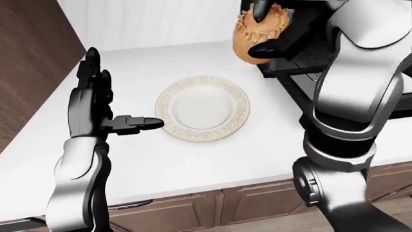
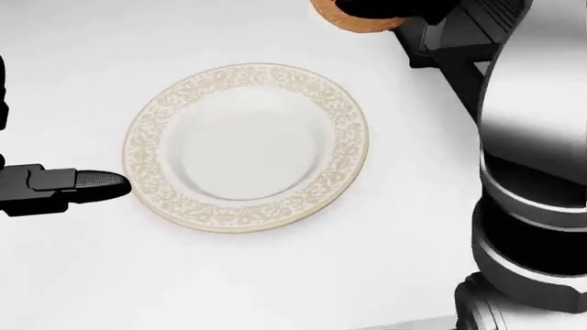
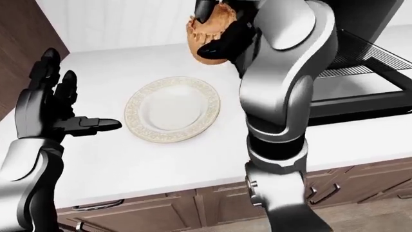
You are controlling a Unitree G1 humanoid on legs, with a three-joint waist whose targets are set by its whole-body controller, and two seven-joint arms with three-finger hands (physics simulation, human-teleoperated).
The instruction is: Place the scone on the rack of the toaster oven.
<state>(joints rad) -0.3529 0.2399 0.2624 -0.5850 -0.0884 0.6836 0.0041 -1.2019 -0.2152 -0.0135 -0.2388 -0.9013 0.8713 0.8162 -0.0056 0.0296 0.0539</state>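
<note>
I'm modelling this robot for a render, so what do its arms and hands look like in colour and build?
Both arms are glossy silver-grey shells with rounded, bulging segments, broken by black bands at the joints. The left hand and right hand are matte black, each with thick, blocky, segmented fingers ending in rounded tips. Silver and black bands ring the right arm's lower joint. No cables, markings or sleeves show.
</note>
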